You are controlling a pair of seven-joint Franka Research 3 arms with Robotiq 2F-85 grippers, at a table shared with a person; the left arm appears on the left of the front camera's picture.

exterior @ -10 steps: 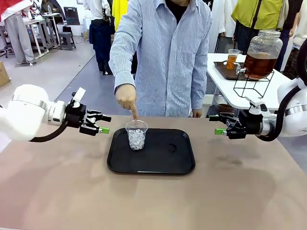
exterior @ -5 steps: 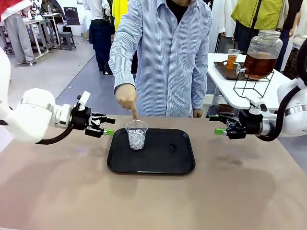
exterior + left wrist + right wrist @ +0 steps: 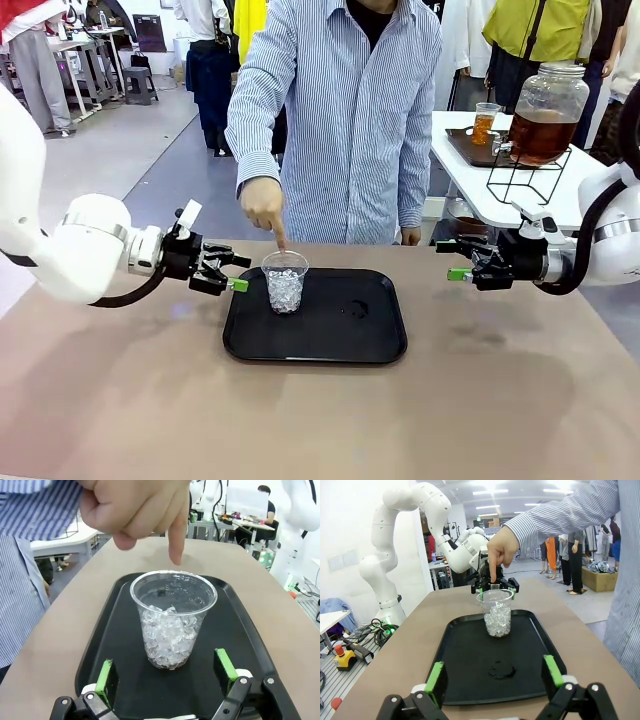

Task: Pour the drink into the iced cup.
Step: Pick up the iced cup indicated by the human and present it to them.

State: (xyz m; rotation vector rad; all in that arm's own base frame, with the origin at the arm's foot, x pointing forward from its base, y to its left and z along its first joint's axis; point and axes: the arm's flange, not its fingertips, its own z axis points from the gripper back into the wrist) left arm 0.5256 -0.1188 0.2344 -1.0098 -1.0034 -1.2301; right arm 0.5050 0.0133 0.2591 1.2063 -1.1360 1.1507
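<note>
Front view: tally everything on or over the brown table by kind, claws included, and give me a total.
Iced cup: 1
Black tray: 1
Claws: 2, left claw and right claw, both open
Pointing hand: 1
Total: 5
</note>
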